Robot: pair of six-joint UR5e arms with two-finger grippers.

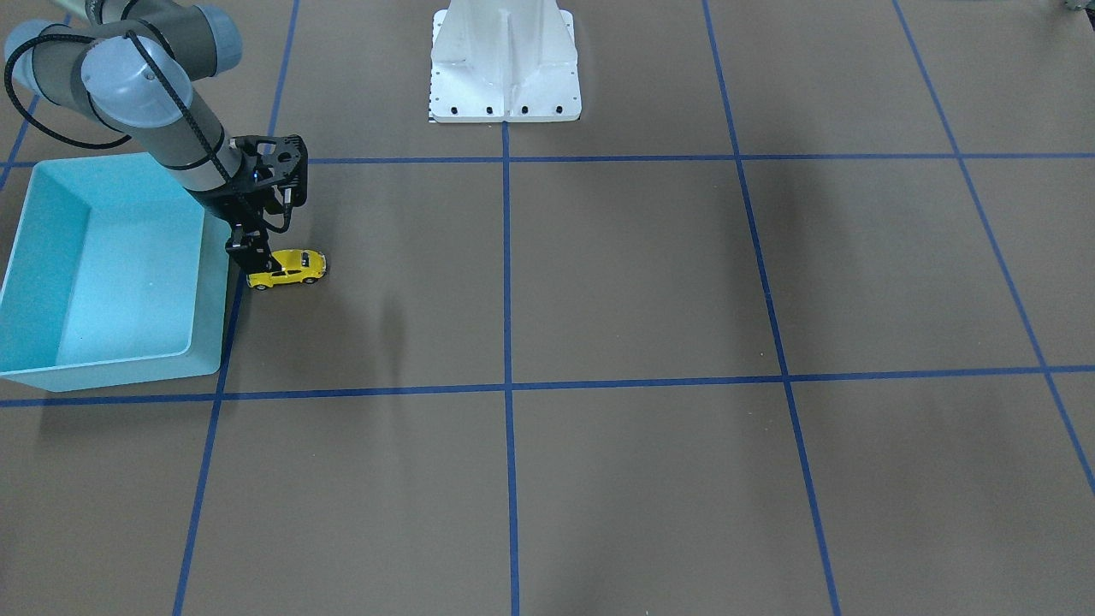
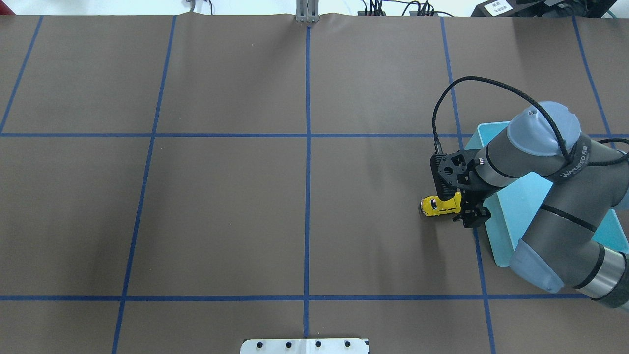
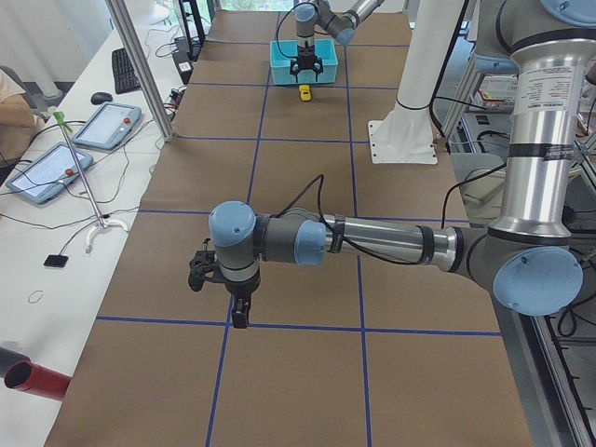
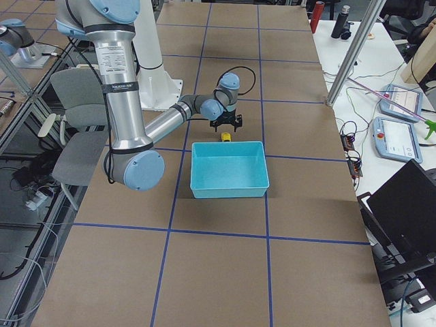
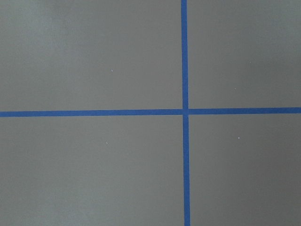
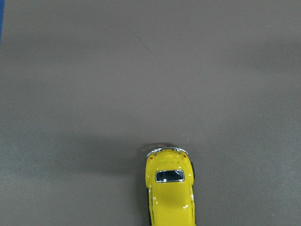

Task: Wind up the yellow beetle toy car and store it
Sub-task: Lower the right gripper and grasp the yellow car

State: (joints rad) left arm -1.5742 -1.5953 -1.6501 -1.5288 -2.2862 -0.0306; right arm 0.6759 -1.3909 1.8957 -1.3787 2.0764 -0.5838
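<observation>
Brown table: side view alone shows the left tool.

1. You are working in a robotics lab: two grey industrial arms, the left arm and the right arm, stand by a white pedestal.
2. Your table is covered in brown paper marked with a blue tape grid.
3. Alongside it you have teach pendants, a laptop and an office chair.

Brown table carries a blue tape grid, white mount base (dark bolts along its edge), tablet lies on side bench.
</observation>
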